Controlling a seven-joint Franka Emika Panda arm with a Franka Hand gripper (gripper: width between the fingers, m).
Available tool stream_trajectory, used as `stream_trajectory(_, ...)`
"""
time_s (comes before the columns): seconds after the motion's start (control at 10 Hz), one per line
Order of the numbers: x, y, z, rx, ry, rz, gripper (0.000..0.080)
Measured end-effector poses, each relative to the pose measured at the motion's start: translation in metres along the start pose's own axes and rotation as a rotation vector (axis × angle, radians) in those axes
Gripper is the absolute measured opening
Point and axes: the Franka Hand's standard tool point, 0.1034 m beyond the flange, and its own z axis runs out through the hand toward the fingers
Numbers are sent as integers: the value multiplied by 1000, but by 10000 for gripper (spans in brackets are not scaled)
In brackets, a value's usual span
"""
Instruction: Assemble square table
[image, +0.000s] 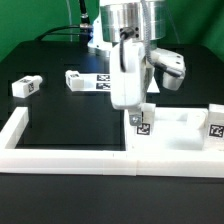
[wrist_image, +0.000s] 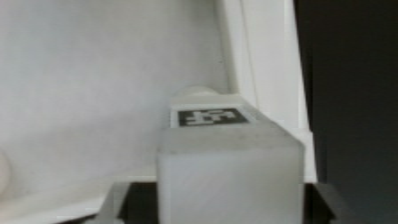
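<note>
- Far on the exterior view's left, a loose leg (image: 27, 85) lies on the black table, well apart from the work. It is judged to be waiting its turn.
- A second loose leg (image: 79, 78) lies nearer the centre, also untouched.
- The border wall (image: 60, 140) runs along the front. It probably serves as a stop to brace parts against.
- At centre, the gripper (image: 127, 98) points straight down, its jaws narrowed onto the held leg (image: 138, 120). The leg stands upright with its tagged end low, at the near corner of the tabletop (image: 175, 128).
- The wrist view shows this leg (wrist_image: 222, 160) clamped between dark fingers over the white slab (wrist_image: 89, 90). The upright hold suits seating it in a corner mount, though contact cannot be told.
- At the right edge stands another tagged white part (image: 215, 128). Its identity is unclear.
</note>
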Motion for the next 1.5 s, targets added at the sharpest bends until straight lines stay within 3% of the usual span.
stream_trajectory(0.2,0,0,0,-1,1,91,297)
stream_trajectory(0.4,0,4,0,30,-33,283,297)
stream_trajectory(0.6,-2,4,1,27,-25,200,299)
stream_trajectory(0.7,-8,6,2,25,-6,82,508)
stream_trajectory(0.8,-13,8,3,19,22,-138,508)
stream_trajectory(0.9,-18,12,5,10,31,-268,619)
stream_trajectory(1.2,-14,11,5,7,35,-459,647)
stream_trajectory(1.5,-11,9,5,-23,76,-1026,649)
